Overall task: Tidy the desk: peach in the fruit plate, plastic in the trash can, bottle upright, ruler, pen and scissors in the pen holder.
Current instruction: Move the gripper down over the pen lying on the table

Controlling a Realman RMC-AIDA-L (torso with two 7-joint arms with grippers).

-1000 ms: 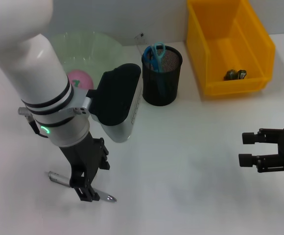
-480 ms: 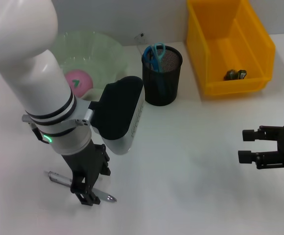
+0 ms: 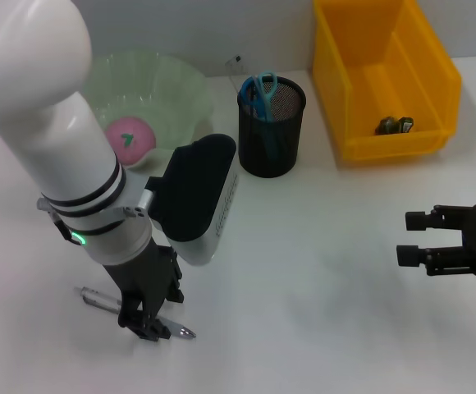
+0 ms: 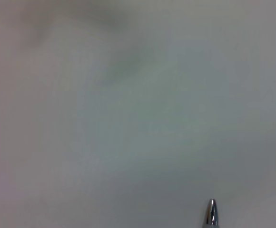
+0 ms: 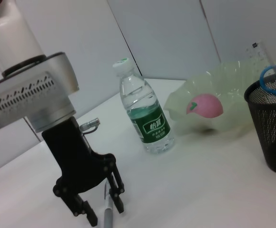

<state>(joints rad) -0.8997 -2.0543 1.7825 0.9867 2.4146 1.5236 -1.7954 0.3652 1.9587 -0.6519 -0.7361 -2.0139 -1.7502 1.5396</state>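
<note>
The left gripper [image 3: 149, 318] is seen lowered over a silver pen [image 3: 176, 332] lying flat on the white desk [image 3: 320, 271], its fingers spread to either side of the barrel; contact cannot be confirmed. The right gripper [image 3: 412, 240] is held open above the desk, well apart. A peach [image 3: 131, 138] is shown in the green fruit plate [image 3: 185, 90], scissors [image 3: 259, 89] in the black mesh pen holder [image 3: 271, 139], and a water bottle [image 5: 145, 114] upright beside the plate. A dark scrap [image 3: 394, 125], possibly plastic, is seen in the yellow bin [image 3: 418, 49].
</note>
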